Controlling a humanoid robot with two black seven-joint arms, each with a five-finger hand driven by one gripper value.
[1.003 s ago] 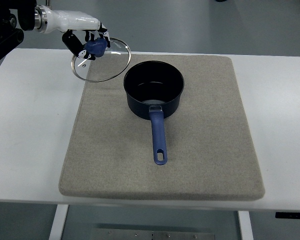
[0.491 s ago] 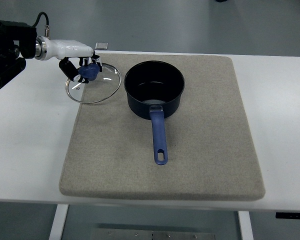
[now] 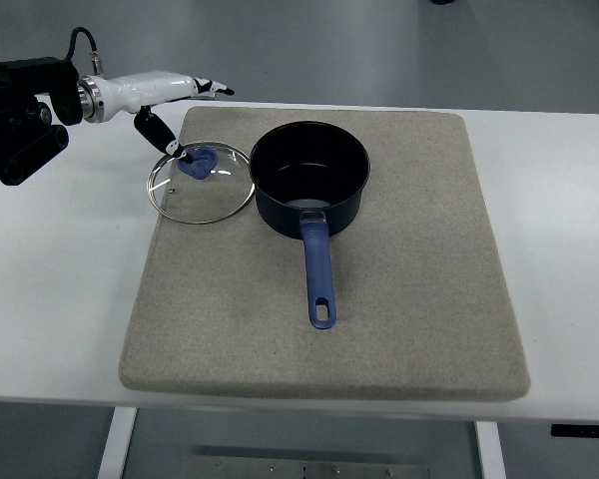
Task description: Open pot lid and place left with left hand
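On the near half of the worktop (image 3: 60, 329), the grey felt mat (image 3: 379, 339) lay bare from its near edge up to the tip of the saucepan's blue handle (image 3: 317, 274), which pointed toward the robot. Beyond it the dark blue saucepan (image 3: 307, 178) stood uncovered near the mat's far edge, slightly left of its middle. Just to the pan's left, close to or touching its wall, the glass lid (image 3: 201, 183) rested flat on the mat's far-left corner, its rim about level with the mat's left edge and its blue knob (image 3: 200, 163) facing up. Farther still, the left robot hand (image 3: 180, 105) hung above and behind the lid, fingers spread and holding nothing; one dark fingertip (image 3: 176, 151) seemed just beside the knob. The right arm was out of view.

Judging by this, the lid had been set down left of the pan and the release was done, so the next move called for lifting the hand clear without nudging the knob. White worktop lay open to the left of the mat, giving the arm free room to withdraw along the far-left corner.
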